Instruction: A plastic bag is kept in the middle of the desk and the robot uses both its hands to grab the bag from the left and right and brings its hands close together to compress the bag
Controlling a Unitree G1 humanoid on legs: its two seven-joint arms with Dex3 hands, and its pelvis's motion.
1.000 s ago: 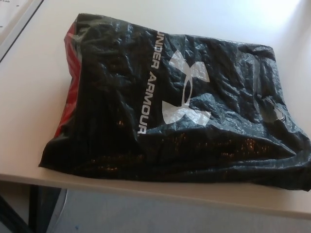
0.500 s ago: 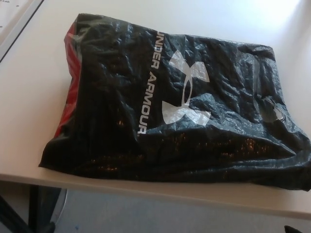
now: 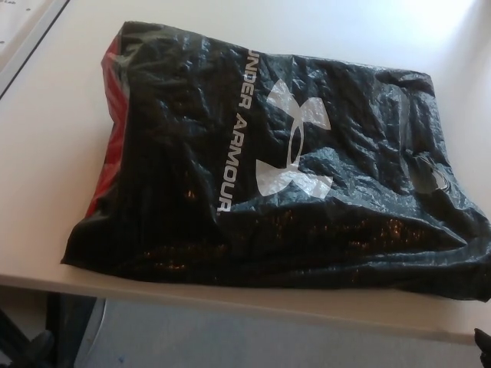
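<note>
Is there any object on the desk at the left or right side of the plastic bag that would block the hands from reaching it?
Nothing visible blocks either side. The plastic bag lies alone on the desk, with bare surface to its left; its right end runs to the picture's edge. Only dark slivers show at the bottom corners, below the desk edge, too little to identify.

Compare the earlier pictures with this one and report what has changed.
Dark shapes have come up into view at the bottom corners: one at the lower left, below the desk edge, and one at the lower right. They are likely the robot hands rising, but too little shows to be sure. Neither touches the bag. The bag lies as before on the desk, its logo up and uncompressed.
</note>
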